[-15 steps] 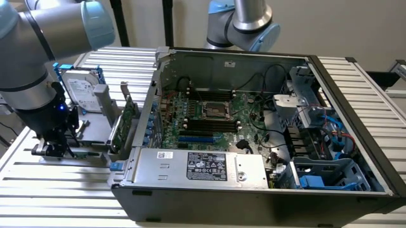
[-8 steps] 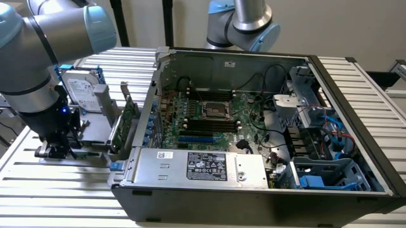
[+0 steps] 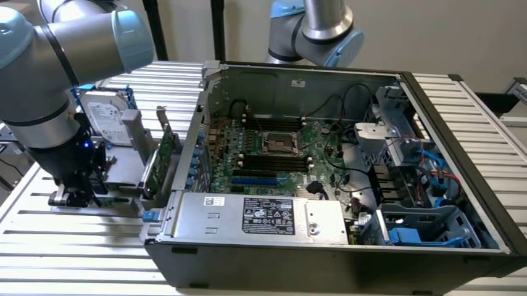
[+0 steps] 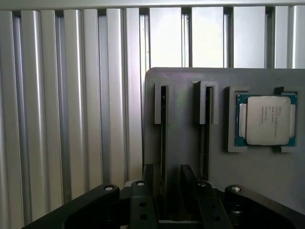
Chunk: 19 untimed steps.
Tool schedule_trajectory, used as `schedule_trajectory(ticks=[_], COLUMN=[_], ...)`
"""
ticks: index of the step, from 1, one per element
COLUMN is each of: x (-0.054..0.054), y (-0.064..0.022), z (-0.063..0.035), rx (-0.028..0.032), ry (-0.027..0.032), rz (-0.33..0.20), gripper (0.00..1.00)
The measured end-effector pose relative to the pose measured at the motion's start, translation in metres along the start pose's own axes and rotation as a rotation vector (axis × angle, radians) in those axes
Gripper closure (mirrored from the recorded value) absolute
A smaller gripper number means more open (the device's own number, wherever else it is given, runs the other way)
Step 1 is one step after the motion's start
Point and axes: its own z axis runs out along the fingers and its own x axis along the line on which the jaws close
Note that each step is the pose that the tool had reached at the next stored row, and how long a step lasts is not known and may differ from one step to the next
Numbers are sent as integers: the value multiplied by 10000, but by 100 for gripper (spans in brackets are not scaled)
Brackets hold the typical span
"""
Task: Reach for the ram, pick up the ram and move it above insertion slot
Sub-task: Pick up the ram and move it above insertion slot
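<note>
Slatted metal table (image 3: pixel 74 259) carries an open computer case (image 3: pixel 329 259), with the gripper (image 3: pixel 70 198) low at its 9 o'clock. At the wrist, spread fingers (image 4: pixel 148 174) flank the ram (image 4: pixel 163 129), which stands on edge in a grey holder (image 4: pixel 183 138), its long axis pointing straight away from the gripper.

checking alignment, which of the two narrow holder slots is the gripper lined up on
The slot farther from the CPU; the open gripper straddles it, not the other.

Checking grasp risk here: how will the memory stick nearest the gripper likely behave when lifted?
The memory stick is thin and stands on edge in the grey holder, so probably light and stiff. The holder may drag on it unless lifted straight. The open gripper straddles it, so a skewed grip could tilt it.
</note>
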Motion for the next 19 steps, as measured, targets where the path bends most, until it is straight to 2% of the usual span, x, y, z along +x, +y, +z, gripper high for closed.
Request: schedule_trajectory(ticks=[5, 6, 8, 9, 10, 19], x=[0, 0, 0, 0, 0, 15], y=[-3, -3, -3, -3, -2, -3], z=[1, 1, 1, 1, 2, 2], rx=[-8, -10, -13, -13, -12, -12], ry=[2, 3, 5, 3, 1, -18], rz=[-9, -10, -11, -11, -11, -11], gripper=[64, 66, 78, 78, 85, 86])
